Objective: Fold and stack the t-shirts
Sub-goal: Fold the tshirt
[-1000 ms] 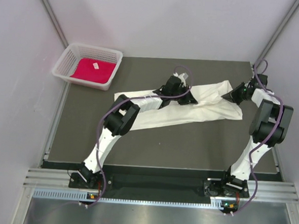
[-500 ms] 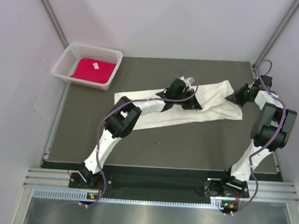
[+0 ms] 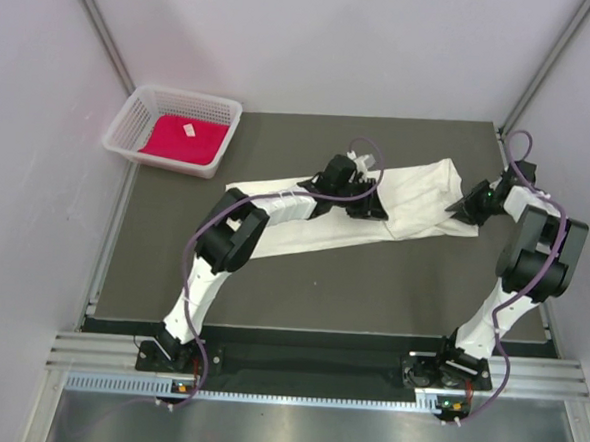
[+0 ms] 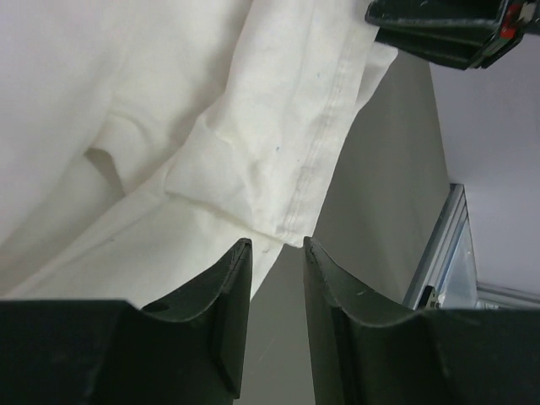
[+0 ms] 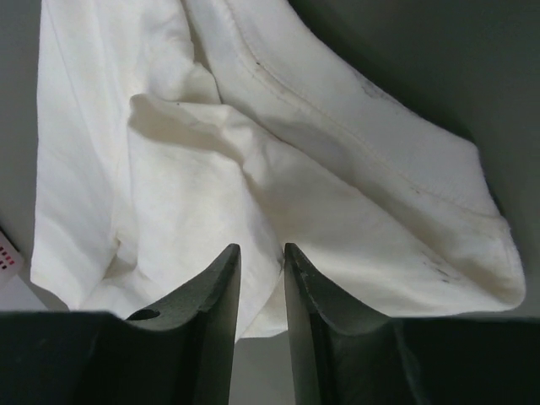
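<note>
The cream-white t-shirt (image 3: 305, 217) lies stretched and rumpled across the middle of the table. My left gripper (image 3: 373, 208) is low over its middle. In the left wrist view my left gripper (image 4: 278, 243) has its jaws slightly apart, with bare table between them and the shirt's hem (image 4: 316, 169) just past the tips. My right gripper (image 3: 466, 205) is at the shirt's right end. In the right wrist view it (image 5: 262, 247) is also slightly apart, over a fold of the shirt (image 5: 202, 194). The red-magenta t-shirt (image 3: 185, 139) with its white tag lies in the basket.
The white mesh basket (image 3: 141, 111) stands at the table's back left corner. The dark table (image 3: 371, 286) has a raised metal rail along its near edge. Purple-grey walls close in the back and both sides.
My right gripper has moved right and nearer, to the shirt's right end. My left gripper has shifted slightly nearer over the shirt. The shirt's right end has changed shape a little.
</note>
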Motion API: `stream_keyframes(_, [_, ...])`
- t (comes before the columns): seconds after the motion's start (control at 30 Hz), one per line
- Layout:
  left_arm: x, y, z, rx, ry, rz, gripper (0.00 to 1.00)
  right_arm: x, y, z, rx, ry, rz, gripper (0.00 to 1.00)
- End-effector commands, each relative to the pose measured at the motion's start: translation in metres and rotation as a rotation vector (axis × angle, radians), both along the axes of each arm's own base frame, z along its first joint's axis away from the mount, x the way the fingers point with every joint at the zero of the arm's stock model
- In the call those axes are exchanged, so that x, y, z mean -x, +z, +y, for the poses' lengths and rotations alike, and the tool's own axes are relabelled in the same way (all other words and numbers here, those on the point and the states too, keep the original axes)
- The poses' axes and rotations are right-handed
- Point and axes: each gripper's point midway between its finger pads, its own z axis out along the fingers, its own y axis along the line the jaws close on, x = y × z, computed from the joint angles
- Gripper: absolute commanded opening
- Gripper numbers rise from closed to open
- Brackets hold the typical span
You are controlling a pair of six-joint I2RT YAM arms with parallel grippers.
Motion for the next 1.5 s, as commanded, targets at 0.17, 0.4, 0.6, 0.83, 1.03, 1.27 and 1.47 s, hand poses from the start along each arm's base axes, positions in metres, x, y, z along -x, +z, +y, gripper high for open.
stream_keyframes(0.17, [-0.018, 0.072, 0.001, 0.087, 0.003, -0.131, 0.37, -0.003, 0.047, -0.027, 0.205, 0.036, -0.076, 0.37])
stream_keyframes(0.4, [-0.017, 0.065, -0.011, 0.176, -0.022, -0.084, 0.35, -0.032, 0.066, -0.004, 0.170, 0.123, -0.189, 0.42])
stream_keyframes(0.6, [-0.018, 0.049, -0.026, 0.275, -0.029, 0.015, 0.33, -0.055, 0.054, 0.058, -0.035, 0.259, -0.250, 0.33])
stream_keyframes(0.83, [-0.028, 0.023, -0.028, 0.260, -0.010, 0.036, 0.29, -0.064, 0.033, 0.082, -0.199, 0.270, -0.278, 0.17])
stream_keyframes(1.03, [-0.060, -0.015, -0.001, 0.151, 0.054, 0.036, 0.28, -0.069, 0.010, 0.065, -0.211, 0.245, -0.275, 0.17])
stream_keyframes(1.27, [-0.069, -0.033, 0.012, 0.101, 0.055, 0.048, 0.27, -0.087, -0.021, 0.037, -0.204, 0.204, -0.245, 0.20])
stream_keyframes(1.47, [-0.064, -0.006, 0.021, 0.041, 0.028, -0.007, 0.29, -0.089, -0.013, 0.019, -0.139, 0.173, -0.196, 0.26])
